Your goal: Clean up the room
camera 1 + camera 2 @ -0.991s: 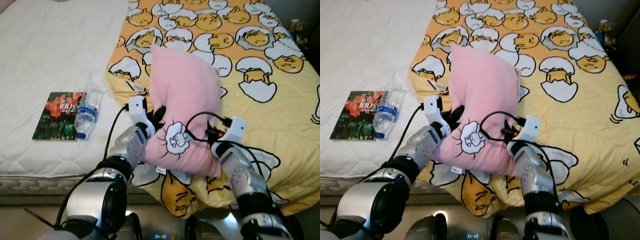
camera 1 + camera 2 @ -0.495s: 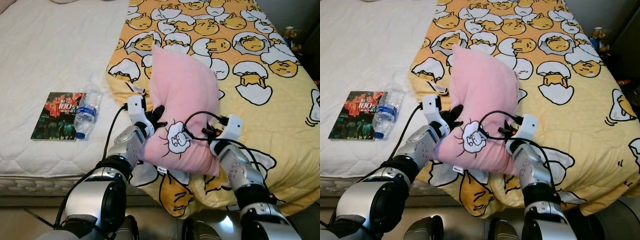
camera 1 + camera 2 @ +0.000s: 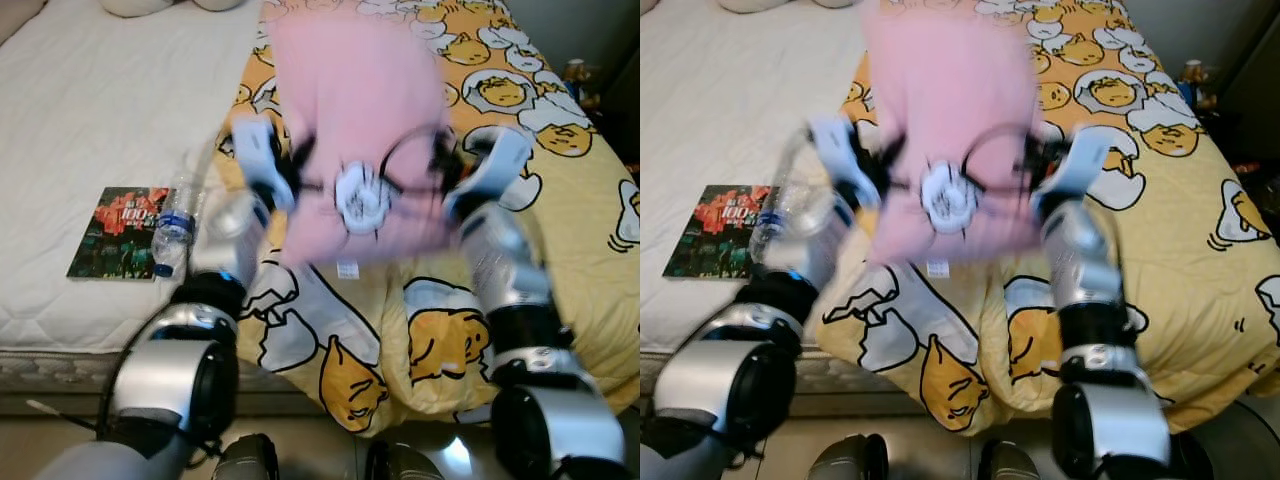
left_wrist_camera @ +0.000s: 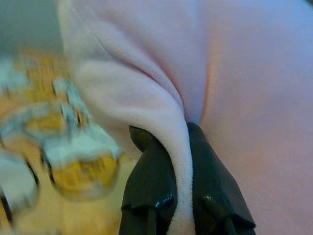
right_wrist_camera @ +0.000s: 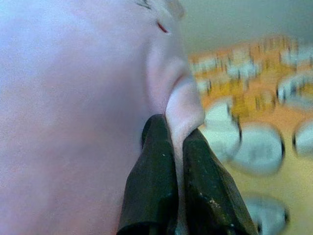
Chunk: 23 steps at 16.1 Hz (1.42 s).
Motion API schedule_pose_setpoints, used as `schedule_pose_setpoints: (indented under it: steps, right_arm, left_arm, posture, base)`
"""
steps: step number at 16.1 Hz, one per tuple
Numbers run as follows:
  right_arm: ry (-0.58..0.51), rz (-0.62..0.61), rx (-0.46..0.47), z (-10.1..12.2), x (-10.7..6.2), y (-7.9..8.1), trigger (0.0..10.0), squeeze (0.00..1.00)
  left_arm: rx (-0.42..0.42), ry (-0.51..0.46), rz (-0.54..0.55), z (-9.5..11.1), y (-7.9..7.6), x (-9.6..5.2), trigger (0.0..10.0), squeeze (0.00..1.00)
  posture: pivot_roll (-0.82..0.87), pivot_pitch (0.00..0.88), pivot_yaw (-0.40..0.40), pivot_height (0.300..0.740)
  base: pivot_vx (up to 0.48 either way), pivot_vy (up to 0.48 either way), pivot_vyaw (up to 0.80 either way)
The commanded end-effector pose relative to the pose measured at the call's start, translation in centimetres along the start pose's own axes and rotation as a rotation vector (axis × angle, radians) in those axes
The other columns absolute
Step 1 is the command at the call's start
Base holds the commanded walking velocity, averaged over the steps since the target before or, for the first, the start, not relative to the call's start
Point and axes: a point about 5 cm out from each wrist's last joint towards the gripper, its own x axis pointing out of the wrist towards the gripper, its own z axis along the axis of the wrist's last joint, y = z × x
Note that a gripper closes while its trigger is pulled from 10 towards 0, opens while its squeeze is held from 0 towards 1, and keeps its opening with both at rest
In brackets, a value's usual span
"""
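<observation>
holding a pink pillow (image 3: 355,110) up in the air above the bed, the robot grips it from both sides. the left pincer (image 4: 182,147) is clamped on a fold of the pillow's left edge, and the right pincer (image 5: 172,134) is clamped on a fold of its right edge. the pillow hangs between the two silver arms, above the yellow blanket (image 3: 560,200) printed with egg characters, with a small white patch (image 3: 362,197) on its near face and a white tag (image 3: 347,270) dangling at its lower edge.

the head views are blurred around the pillow and arms, so the fingers cannot be made out there. the wrist views show them closely: each pair of black fingers pinches a ridge of pink fleece, with the blurred blanket beyond.

to the robot's left, the white mattress (image 3: 110,90) lies uncovered. a book (image 3: 118,232) with a dark red cover and a plastic water bottle (image 3: 178,215) rest on it, just beside each other, near the front edge of the bed. the blanket drapes over that front edge toward the floor. far right, past the blanket, sits a dark area with a small object (image 3: 575,70) too blurred to tell.
</observation>
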Motion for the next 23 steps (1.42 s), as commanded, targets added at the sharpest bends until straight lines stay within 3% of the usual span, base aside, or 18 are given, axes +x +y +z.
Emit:
schedule_pose_setpoints:
  steps: [1, 2, 3, 6, 12, 18, 22, 23]
  right_arm:
    - [-0.08, -0.002, -0.03, 2.0, 0.3, 0.0, 0.0, 0.0]
    - [-0.109, 0.008, -0.067, 2.8, 0.3, 0.1, 0.0, 0.0]
    - [-0.097, 0.011, -0.082, 2.3, 0.1, 0.2, 0.0, 0.0]
    - [-0.013, 0.003, -0.058, -0.7, -0.9, 0.3, 0.0, 0.0]
    - [0.037, -0.002, -0.037, -2.7, -2.0, 0.0, 0.0, 0.0]
    - [0.044, 0.021, -0.05, -3.2, -2.1, 0.6, 0.0, 0.0]
    - [0.066, 0.031, -0.069, -3.6, -2.4, 0.2, 0.0, 0.0]
    - [0.061, 0.031, -0.091, -3.5, -2.3, 0.0, 0.0, 0.0]
  left_arm:
    - [0.048, -0.054, -0.015, 2.1, 0.0, 0.6, 0.0, 0.0]
    - [0.111, -0.07, -0.01, 3.0, 0.6, 0.4, 0.0, 0.0]
    - [0.13, -0.066, 0.0, 2.8, 0.9, 0.0, 0.0, 0.0]
    - [0.112, 0.003, 0.021, 0.6, 1.1, -1.0, 0.0, 0.0]
    - [0.078, 0.062, 0.068, -2.0, 1.0, -2.4, 0.0, 0.0]
    - [0.09, 0.057, 0.024, -1.7, 1.3, -2.9, 0.0, 0.0]
    - [-0.014, 0.052, 0.174, -2.4, 2.7, -3.8, 0.0, 0.0]
    - [-0.044, 0.074, 0.21, -3.8, 2.0, -4.3, 0.0, 0.0]
  posture:
    - [-0.07, 0.0, 0.017, 0.74]
    - [-0.07, 0.0, 0.012, 0.74]
    - [-0.06, 0.0, 0.009, 0.74]
    - [-0.06, 0.0, 0.011, 0.74]
    - [-0.06, 0.0, 0.016, 0.74]
    - [-0.04, 0.001, 0.0, 0.74]
    - [-0.03, 0.003, -0.008, 0.74]
    - [-0.03, 0.0, -0.005, 0.74]
  base:
    - [0.0, 0.0, 0.0]
    - [0.0, 0.0, 0.0]
    - [0.0, 0.0, 0.0]
    - [0.0, 0.29, 0.0]
    - [0.0, 0.48, 0.0]
    - [0.0, 0.48, 0.0]
    - [0.0, 0.48, 0.0]
    - [0.0, 0.48, 0.0]
